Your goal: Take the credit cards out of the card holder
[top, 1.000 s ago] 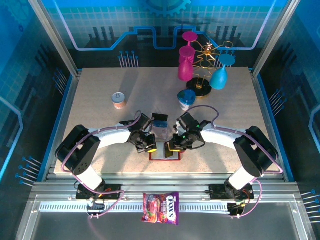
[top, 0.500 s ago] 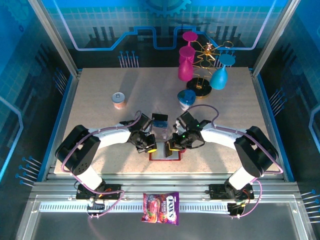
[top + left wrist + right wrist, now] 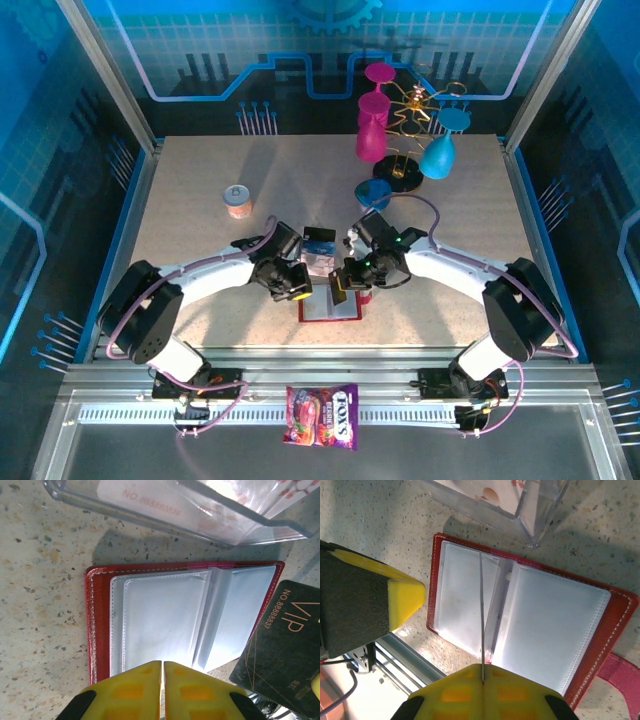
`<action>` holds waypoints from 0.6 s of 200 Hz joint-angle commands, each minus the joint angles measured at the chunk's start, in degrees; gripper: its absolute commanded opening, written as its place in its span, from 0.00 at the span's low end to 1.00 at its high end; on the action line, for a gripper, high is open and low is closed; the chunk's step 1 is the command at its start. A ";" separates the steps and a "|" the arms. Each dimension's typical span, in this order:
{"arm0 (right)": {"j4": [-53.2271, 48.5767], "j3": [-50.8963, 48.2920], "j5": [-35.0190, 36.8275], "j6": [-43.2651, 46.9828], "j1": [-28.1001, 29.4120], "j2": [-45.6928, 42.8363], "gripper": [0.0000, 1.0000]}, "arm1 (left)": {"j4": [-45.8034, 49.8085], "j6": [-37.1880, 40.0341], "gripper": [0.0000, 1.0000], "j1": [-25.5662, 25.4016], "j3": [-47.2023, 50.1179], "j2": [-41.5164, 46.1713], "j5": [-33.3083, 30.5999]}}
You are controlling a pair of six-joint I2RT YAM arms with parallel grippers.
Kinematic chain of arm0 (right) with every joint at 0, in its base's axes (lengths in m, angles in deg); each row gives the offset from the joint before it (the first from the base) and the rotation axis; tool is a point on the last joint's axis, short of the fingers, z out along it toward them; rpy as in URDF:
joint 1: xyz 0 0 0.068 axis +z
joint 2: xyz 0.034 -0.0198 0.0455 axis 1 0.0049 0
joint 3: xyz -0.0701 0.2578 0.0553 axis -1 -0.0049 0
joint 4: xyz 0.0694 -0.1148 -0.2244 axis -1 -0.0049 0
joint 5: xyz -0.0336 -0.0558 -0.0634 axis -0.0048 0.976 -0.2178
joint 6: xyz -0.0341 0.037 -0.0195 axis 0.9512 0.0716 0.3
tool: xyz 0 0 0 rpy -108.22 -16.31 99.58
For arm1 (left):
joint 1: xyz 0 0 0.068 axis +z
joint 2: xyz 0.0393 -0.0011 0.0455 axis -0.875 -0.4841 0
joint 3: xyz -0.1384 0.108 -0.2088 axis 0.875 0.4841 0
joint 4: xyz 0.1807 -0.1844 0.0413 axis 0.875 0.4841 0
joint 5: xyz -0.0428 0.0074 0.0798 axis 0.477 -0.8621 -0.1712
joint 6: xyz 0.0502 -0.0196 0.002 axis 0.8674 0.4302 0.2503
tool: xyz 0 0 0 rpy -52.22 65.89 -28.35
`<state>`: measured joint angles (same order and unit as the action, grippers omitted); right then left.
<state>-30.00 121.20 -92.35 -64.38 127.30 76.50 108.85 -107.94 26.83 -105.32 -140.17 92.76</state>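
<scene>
Dark red card holder (image 3: 97, 625): leather-look cover, stitched edge, low sheen; inner pockets (image 3: 160, 620) glossy greyish clear plastic. Dark credit card (image 3: 280, 645) matt, gold print. Clear tray (image 3: 150, 522) glossy acrylic; table (image 3: 40, 580) speckled, stone-like, matt.

Dark card (image 3: 280, 650) runs off the right and bottom edges of the left wrist view. From the right wrist it's edge-on, a thin line, face unreadable. Clear tray (image 3: 100, 502) is cut off at the top. From above, the left hand (image 3: 298, 290) and right hand (image 3: 341, 296) cover part of the card holder (image 3: 330, 314).
</scene>
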 commanded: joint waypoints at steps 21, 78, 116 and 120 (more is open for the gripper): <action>-10.10 6.77 2.77 17.78 0.90 0.43 0.02 | 2.29 -0.37 0.12 1.94 1.42 3.95 -1.96; -19.29 15.32 9.74 37.89 1.96 5.73 0.01 | 1.90 -0.40 0.13 4.23 4.35 7.04 -2.32; -25.00 20.18 11.74 50.67 2.60 10.05 0.00 | 1.99 -0.64 0.12 5.33 6.35 10.34 -3.23; -25.35 20.52 11.97 51.77 2.66 10.39 0.00 | 1.99 -0.74 0.12 5.43 6.52 10.57 -3.15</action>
<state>-48.88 138.33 -82.60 -24.29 128.92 84.82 109.53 -108.27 31.31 -100.29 -132.26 90.64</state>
